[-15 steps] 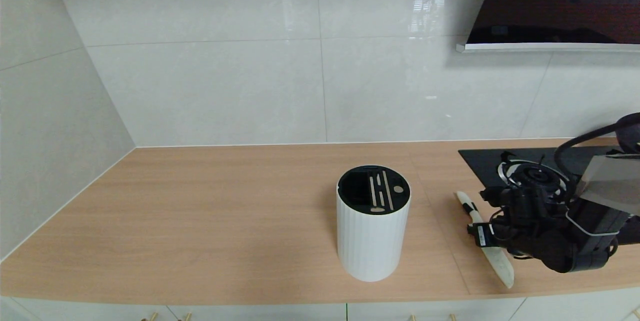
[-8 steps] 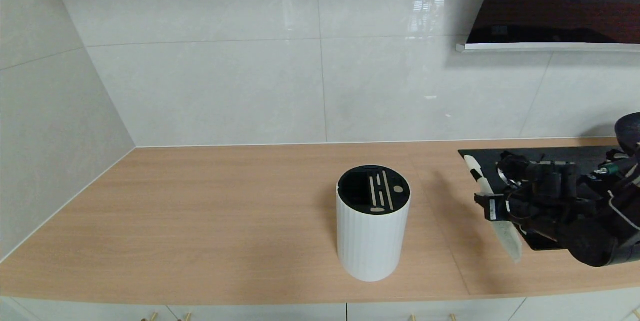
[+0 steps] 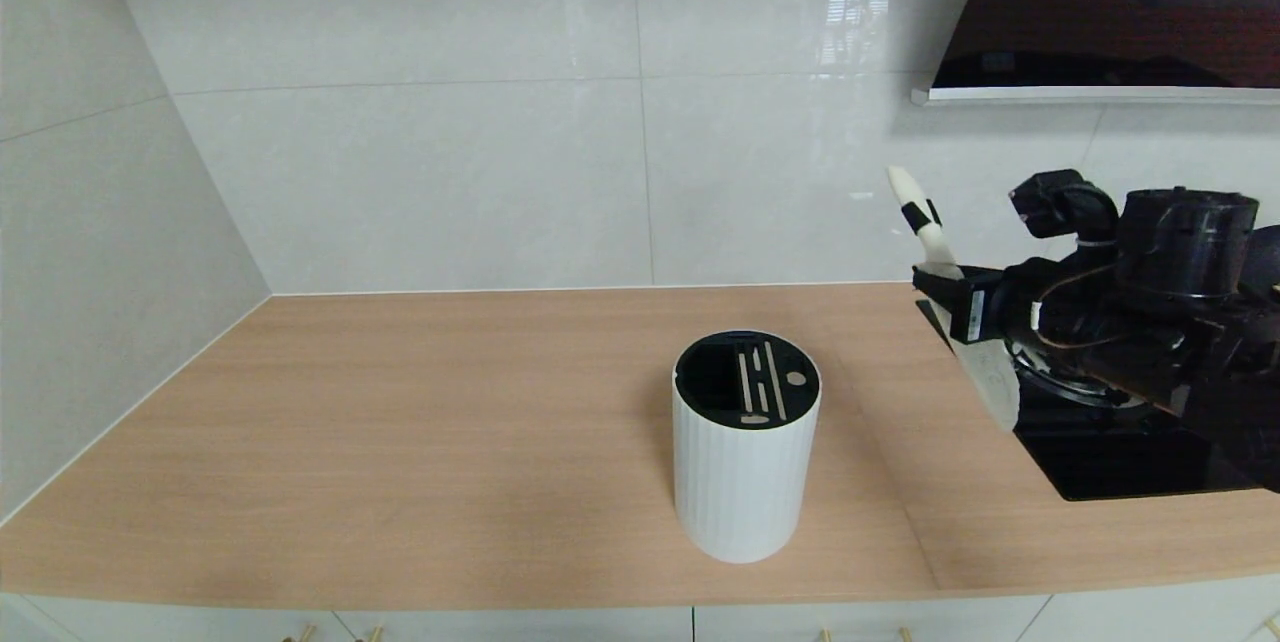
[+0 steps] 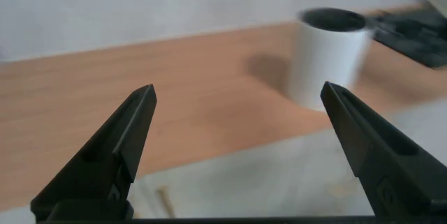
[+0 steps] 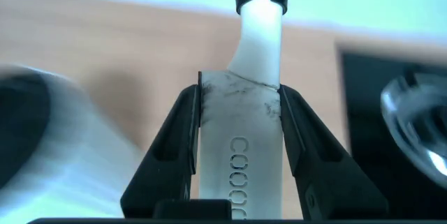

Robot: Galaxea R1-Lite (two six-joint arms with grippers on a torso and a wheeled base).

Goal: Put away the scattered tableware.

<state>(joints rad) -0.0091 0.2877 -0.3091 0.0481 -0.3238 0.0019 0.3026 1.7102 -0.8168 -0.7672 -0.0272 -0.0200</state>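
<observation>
Above desk (image 3: 500,442), beside holder (image 3: 745,462): knife (image 3: 926,230) held.
Blade pinched tight between right fingers (image 5: 183,144) just below handle; handle up, tip down.

No word or number can be read. The knife (image 5: 241,161), up to the right of the white holder (image 3: 745,452), bears a row of small ring-shaped marks on its blade, between the fingers of the right gripper (image 5: 241,98). A pale sticker (image 3: 975,306) on that gripper is too small to read.
</observation>
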